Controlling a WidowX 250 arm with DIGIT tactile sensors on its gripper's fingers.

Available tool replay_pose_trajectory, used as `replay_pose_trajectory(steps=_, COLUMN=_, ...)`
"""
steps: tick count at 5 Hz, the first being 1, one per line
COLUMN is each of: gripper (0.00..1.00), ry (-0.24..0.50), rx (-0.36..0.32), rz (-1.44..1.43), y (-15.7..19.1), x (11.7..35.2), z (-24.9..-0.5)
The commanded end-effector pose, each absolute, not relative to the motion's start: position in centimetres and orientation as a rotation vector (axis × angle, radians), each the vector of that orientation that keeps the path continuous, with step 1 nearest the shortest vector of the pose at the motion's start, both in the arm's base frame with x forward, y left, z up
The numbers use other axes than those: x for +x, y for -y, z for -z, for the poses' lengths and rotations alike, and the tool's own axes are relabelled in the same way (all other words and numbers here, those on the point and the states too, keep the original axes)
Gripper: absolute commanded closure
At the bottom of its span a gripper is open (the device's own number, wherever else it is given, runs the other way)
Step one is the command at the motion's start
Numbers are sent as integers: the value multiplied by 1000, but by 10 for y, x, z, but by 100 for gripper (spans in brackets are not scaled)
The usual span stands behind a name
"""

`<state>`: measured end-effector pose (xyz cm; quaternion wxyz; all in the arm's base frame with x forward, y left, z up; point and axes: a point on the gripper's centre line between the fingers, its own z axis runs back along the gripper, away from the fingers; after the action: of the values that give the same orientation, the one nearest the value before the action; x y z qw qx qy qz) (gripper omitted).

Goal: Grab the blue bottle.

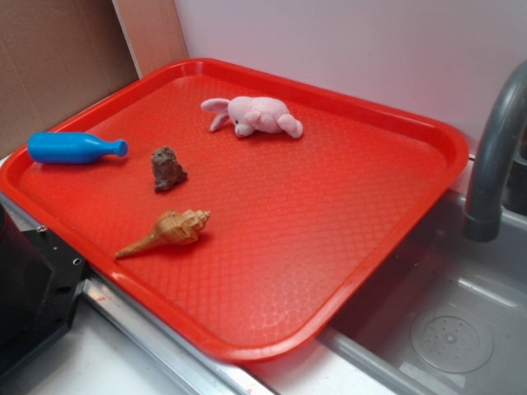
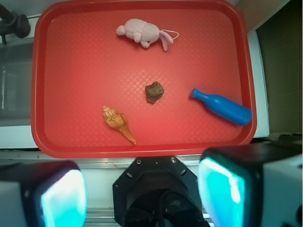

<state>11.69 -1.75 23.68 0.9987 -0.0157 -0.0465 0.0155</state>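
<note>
The blue bottle (image 1: 74,148) lies on its side at the left edge of the red tray (image 1: 428,132), neck pointing right. In the wrist view the blue bottle (image 2: 222,107) lies near the tray's right rim (image 2: 250,71), neck pointing up-left. My gripper (image 2: 142,191) is open and empty, high above the robot base, off the tray's near edge. Its two teal-padded fingers (image 2: 64,196) frame the bottom of the wrist view. The gripper does not show in the exterior view.
On the tray lie a pink plush bunny (image 1: 255,115), a brown rock (image 1: 167,169) and a tan seashell (image 1: 169,231). A grey faucet (image 1: 494,156) and sink basin (image 1: 453,329) are to the right. The black robot base (image 1: 33,288) sits at front left.
</note>
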Motion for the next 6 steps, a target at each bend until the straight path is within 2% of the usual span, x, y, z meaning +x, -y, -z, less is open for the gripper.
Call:
replay_pose_trajectory(steps=1, gripper=0, ry=93, rx=-31, rz=-31, y=17, x=117, z=-237)
replay_pose_trajectory(steps=2, gripper=0, ry=52, rx=-95, rz=215, y=-31, x=148, z=-187)
replay_pose_trajectory(steps=3, gripper=0, ry=57, rx=-50, rz=425, y=-54, x=163, z=-151)
replay_pose_trajectory(steps=4, gripper=0, ry=-9, rx=16, rz=553, y=-93, x=169, z=-106)
replay_pose_trajectory(steps=5, gripper=0, ry=-53, rx=12, rz=648, y=-110, x=140, z=-66)
replay_pose_trajectory(steps=6, gripper=0, ry=3, rx=35, rz=640, y=-129, x=131, z=-36)
